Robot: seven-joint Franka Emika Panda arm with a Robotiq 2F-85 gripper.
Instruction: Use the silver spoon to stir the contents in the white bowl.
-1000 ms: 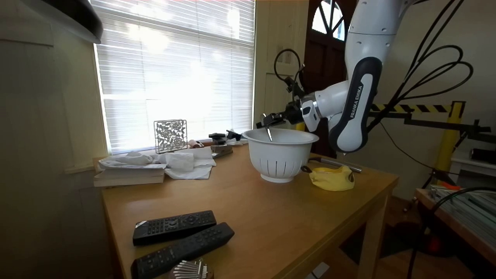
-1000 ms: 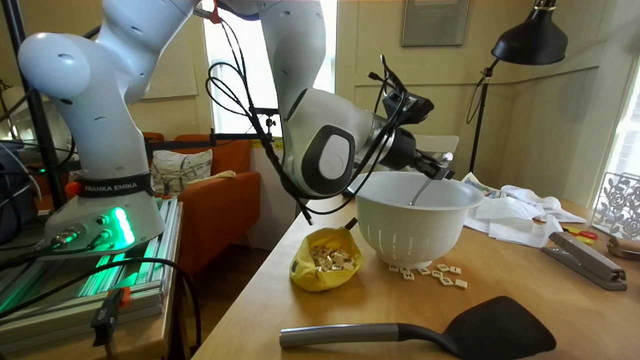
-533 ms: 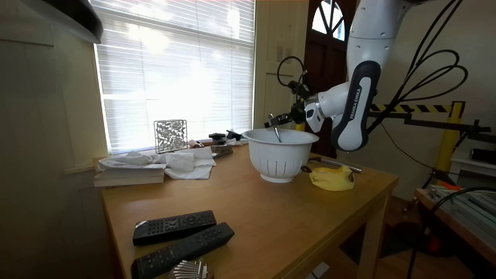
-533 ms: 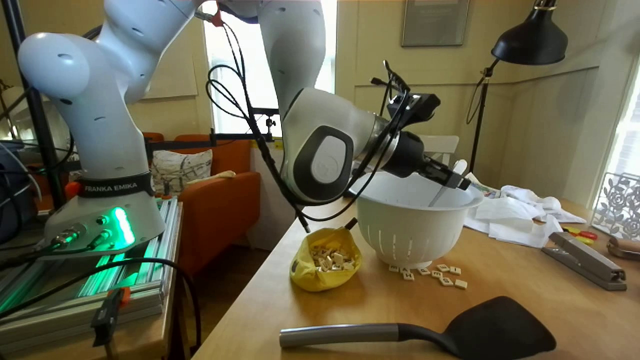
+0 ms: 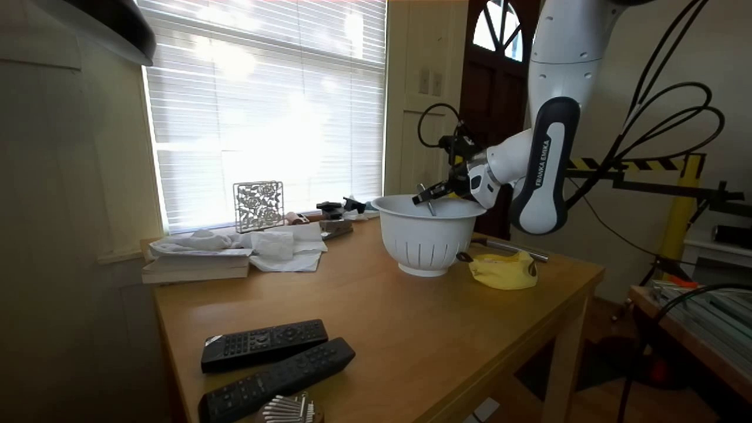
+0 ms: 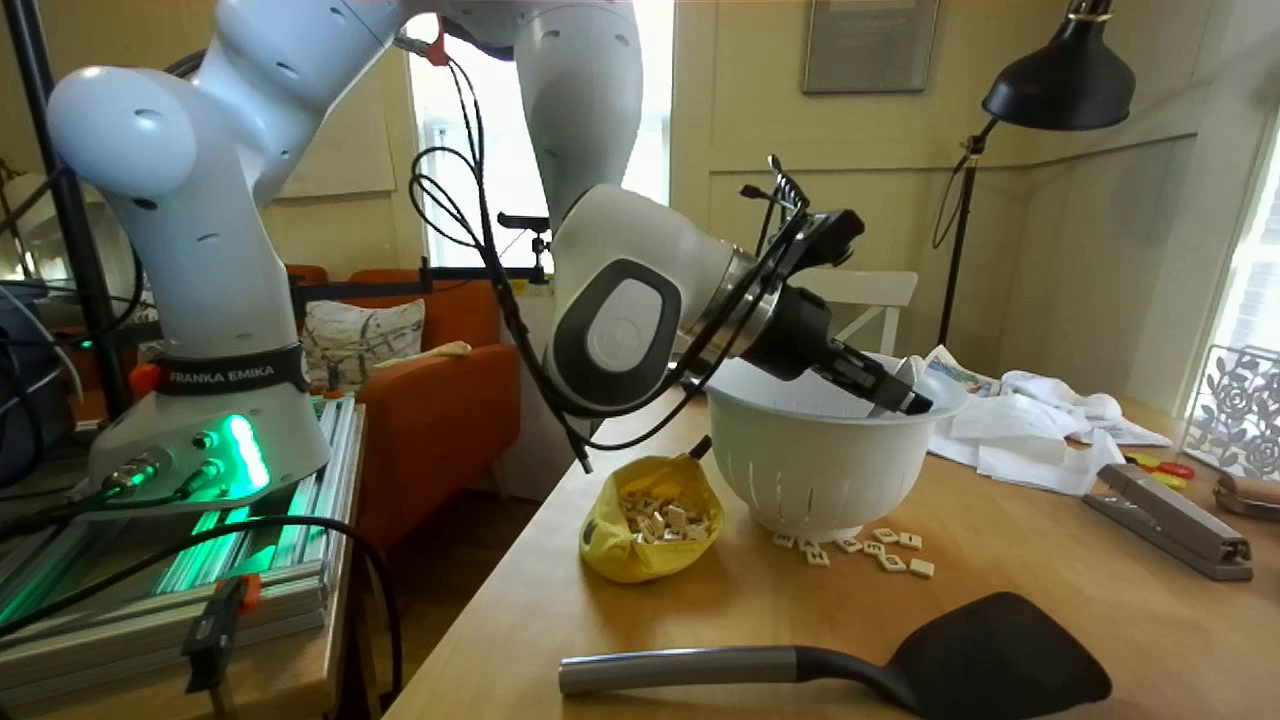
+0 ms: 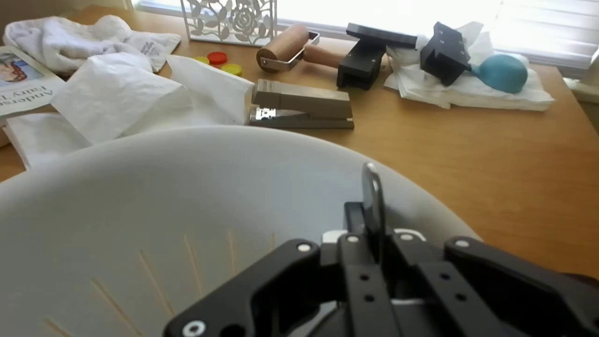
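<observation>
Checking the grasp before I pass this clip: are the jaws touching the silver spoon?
Touching. The wrist view shows the silver spoon pinched between the jaws, one end jutting up past them.

Spoon partly hidden, white bowl cropped in wrist view

On the table: bowl, with spoon partly inside. In an exterior view: pouch left of bowl; stapler right; tiles in pouch and before bowl; spatula before tiles.
</observation>
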